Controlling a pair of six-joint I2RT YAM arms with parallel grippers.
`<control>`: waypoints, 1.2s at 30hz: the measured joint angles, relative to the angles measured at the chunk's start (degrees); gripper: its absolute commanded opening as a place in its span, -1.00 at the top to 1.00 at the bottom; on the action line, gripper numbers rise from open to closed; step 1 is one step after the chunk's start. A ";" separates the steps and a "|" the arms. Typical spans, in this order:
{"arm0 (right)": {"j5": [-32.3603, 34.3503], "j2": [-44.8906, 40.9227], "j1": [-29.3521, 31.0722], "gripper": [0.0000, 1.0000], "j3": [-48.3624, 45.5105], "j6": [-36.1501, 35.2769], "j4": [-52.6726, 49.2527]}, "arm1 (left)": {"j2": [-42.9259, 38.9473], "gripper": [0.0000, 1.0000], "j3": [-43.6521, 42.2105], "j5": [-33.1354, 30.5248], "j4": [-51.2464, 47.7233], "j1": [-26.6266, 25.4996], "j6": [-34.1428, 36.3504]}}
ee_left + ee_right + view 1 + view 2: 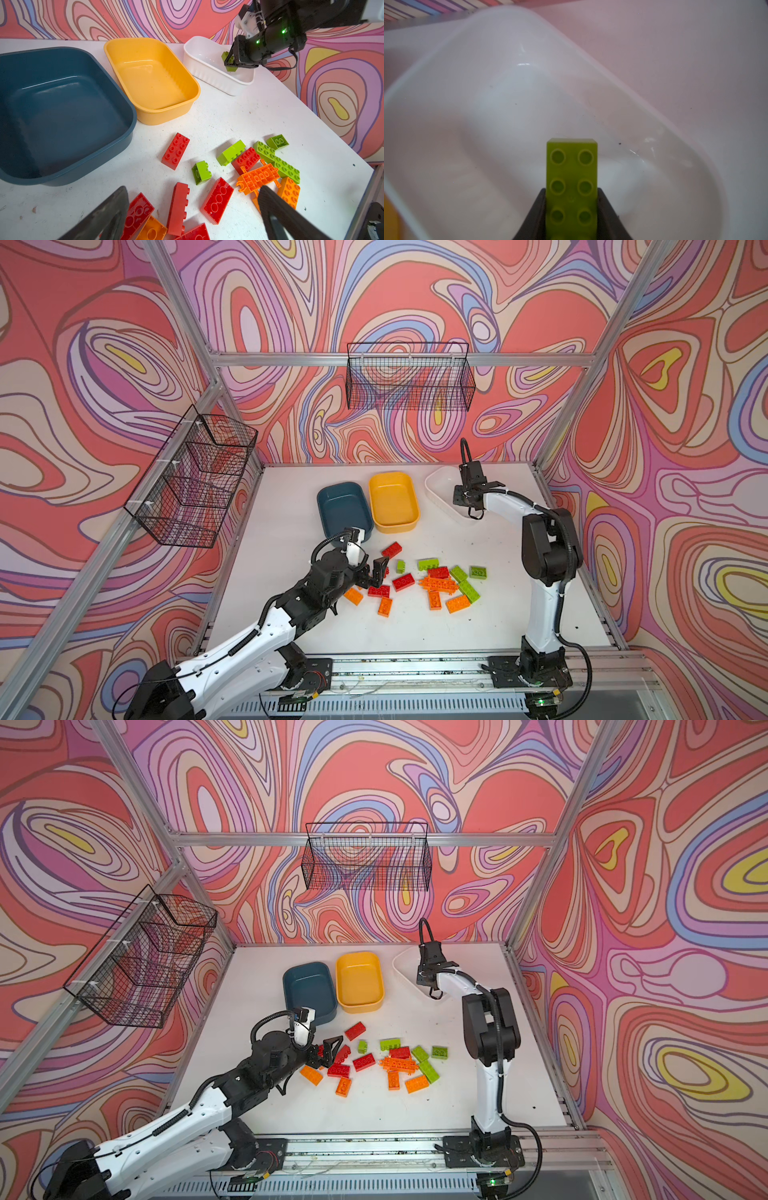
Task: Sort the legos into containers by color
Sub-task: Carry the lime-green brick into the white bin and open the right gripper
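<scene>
Red, orange and lime green legos [440, 585] [395, 1065] lie scattered on the white table's middle. Behind them stand the containers: a dark teal tray [343, 506], a yellow tray [392, 499] and a white tray [436, 481], the teal and yellow ones with nothing inside. My left gripper [374, 574] [193, 191] is open, low over several red bricks [178, 209] at the pile's left end. My right gripper [572, 191] [231, 60] is shut on a lime green brick [572, 170] [230, 68], held well above the white tray's floor [500, 116].
Black wire baskets hang on the back wall [409, 379] and the left wall [195, 481]. An aluminium rail [415, 668] carrying both arm bases runs along the table's front edge. A lone red brick [392, 549] lies between the teal tray and the pile.
</scene>
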 measured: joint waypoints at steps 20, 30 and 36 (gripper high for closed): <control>-7.87 0.94 11.65 -0.69 0.37 3.78 1.22 | -3.45 -1.00 0.07 -4.28 -3.10 0.00 -0.42; -3.76 -12.50 13.38 -0.73 -8.17 4.11 -0.42 | -3.26 -1.00 0.07 -0.76 -4.35 0.00 -0.42; 0.26 -31.47 13.14 -0.73 -24.50 5.29 -1.60 | 0.92 -1.00 -0.04 3.41 -1.57 -0.26 -0.76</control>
